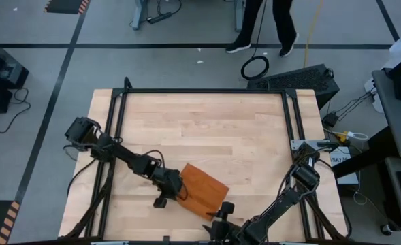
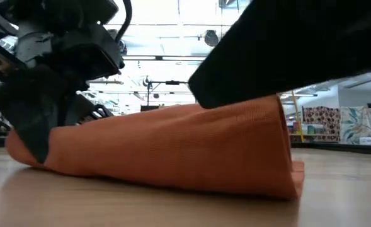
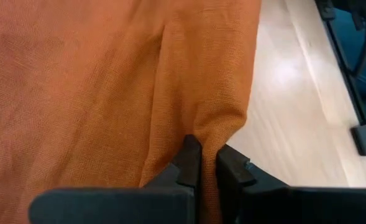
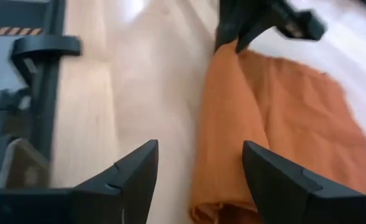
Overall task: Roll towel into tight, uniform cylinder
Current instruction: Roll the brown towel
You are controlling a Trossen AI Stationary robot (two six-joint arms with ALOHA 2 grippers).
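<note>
High view: rust-orange towel [image 1: 201, 188] near the wooden table's [image 1: 207, 122] front edge, between both grippers. Left wrist view: left gripper [image 3: 207, 163] pinching a towel corner. Right wrist view: right gripper [image 4: 198, 168] spread wide, just short of the towel's end. Low view: lit room behind.

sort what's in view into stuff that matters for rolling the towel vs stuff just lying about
In the job:
- towel, partly rolled
- left pincer, shut on a towel fold
- right pincer, open by the towel's end
- wooden table

Lying about:
- cable coil on the floor
- person's legs beyond the table
</note>
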